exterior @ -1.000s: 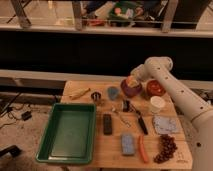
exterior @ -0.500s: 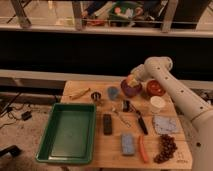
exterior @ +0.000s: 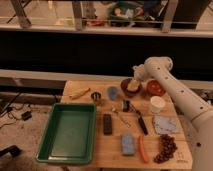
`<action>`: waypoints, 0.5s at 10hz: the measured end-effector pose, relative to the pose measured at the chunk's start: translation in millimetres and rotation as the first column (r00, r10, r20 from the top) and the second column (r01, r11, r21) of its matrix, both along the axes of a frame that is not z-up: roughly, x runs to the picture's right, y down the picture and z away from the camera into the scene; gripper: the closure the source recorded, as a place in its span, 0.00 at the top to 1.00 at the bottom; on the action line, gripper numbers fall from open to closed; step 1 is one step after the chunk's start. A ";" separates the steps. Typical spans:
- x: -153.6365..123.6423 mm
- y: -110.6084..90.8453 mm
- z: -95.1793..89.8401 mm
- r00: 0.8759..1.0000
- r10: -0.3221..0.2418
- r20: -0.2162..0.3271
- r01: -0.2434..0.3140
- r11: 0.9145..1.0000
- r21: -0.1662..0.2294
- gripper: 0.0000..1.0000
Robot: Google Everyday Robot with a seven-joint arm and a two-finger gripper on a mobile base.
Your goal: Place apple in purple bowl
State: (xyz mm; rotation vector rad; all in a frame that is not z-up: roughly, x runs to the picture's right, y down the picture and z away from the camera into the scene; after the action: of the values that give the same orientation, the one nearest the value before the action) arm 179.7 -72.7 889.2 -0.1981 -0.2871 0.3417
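Gripper point(exterior: 134, 80) at the far edge of the wooden worktop point(exterior: 107, 156), right of centre, on the end of the white arm point(exterior: 170, 90) that reaches in from the right edge. It sits directly over the purple bowl point(exterior: 123, 83), well above the bowl's rim. Apple point(exterior: 132, 87) shows as a pale yellow-orange patch inside the bowl, right under the gripper; the gripper is open and has let go of the fruit. Red-orange bowl point(exterior: 155, 88) just beside the purple one, toward the far right corner. White cup point(exterior: 157, 104) nearer, close to the right edge. Green tray point(exterior: 55, 145) fills the near left corner. Pale yellow object point(exterior: 79, 93) near the far left corner, with a small metal cup point(exterior: 95, 96) and a grey-blue lump point(exterior: 113, 92) between it and the purple bowl. Mid-worktop: black rectangular item point(exterior: 107, 123), spoon point(exterior: 119, 115), black-handled utensil point(exterior: 142, 123). Near edge: blue sponge point(exterior: 128, 144), carrot point(exterior: 143, 149), dark grapes point(exterior: 166, 148). Grey-blue cloth point(exterior: 162, 125) by the right edge.
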 end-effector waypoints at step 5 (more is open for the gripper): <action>0.3 1.5 1.1 1.000 0.001 0.000 -0.001 1.000 -0.002 0.80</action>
State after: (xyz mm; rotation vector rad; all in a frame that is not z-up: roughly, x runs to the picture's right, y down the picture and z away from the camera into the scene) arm 180.1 -71.2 890.3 -0.2001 -0.2870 0.3427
